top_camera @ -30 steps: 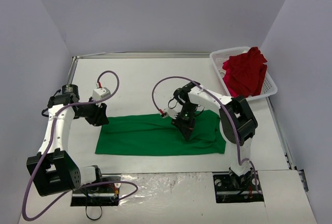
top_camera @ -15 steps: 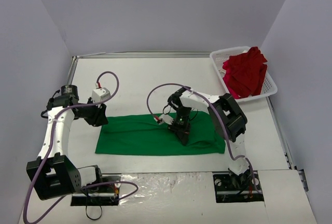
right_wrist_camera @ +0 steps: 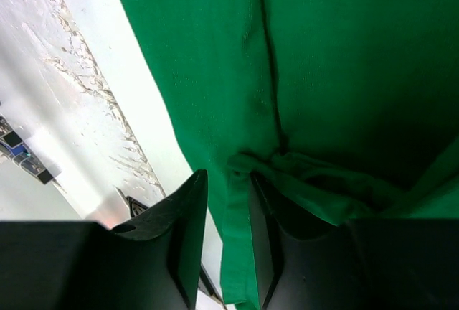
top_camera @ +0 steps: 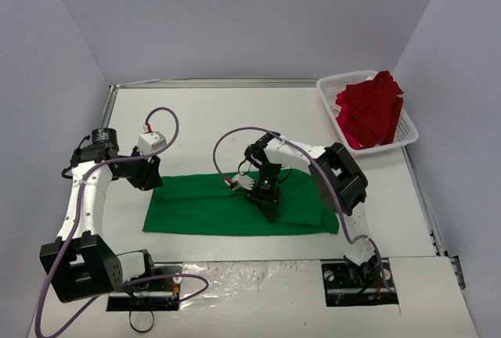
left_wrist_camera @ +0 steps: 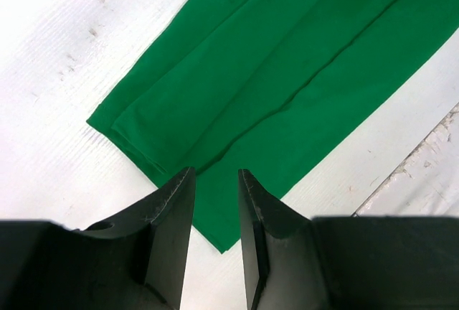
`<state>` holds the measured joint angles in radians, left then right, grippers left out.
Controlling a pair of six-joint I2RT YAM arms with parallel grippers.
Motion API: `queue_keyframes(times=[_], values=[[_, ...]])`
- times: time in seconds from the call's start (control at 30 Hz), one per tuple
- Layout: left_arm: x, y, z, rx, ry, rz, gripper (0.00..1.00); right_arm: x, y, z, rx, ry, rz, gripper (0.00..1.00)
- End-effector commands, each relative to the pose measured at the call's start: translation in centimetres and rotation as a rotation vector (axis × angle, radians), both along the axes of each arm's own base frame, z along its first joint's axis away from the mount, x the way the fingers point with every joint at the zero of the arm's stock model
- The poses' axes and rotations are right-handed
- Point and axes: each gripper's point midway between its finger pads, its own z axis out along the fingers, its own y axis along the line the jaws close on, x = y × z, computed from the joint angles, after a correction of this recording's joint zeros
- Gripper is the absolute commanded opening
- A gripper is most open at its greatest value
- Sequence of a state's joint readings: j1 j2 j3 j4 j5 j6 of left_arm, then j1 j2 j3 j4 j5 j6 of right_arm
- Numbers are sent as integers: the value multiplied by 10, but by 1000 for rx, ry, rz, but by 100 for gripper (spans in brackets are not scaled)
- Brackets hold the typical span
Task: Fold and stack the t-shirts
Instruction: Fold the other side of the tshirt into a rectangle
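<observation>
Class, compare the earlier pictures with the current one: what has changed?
The right gripper slid leftward across the flat bright green cloth t-shirt; whether its fingers pinch it is unclear. The left gripper, deep red t-shirt and white plastic basket stayed put.

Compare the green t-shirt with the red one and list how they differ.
The green t-shirt lies folded flat in a long band; the red t-shirt is crumpled in a heap. The green one rests directly on the table, while the red one sits in the white basket at the far right corner. Both are plain single-coloured cloth.
</observation>
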<state>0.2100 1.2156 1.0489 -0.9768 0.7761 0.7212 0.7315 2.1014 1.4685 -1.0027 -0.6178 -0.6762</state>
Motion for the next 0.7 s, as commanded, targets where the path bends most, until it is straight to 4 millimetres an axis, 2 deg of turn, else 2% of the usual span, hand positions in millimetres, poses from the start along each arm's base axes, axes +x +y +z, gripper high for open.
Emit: queue_keyframes(times=[0.0,0.17,0.33,0.57,0.67], values=[[0,0,4,-3,-21,7,29,-5,-5,15,-11,14,-4,27],[4,1,-1,-2,-21,9,31,-5,-15,32,7,-36,-18,30],[9,3,-8,5,-13,-13,36,2,-29,57,46,-119,-61,40],[20,12,-46,26,102,-73,38,43,-67,79,115,-202,-273,45],[29,22,-59,67,127,-59,38,54,-79,74,72,-249,-340,46]])
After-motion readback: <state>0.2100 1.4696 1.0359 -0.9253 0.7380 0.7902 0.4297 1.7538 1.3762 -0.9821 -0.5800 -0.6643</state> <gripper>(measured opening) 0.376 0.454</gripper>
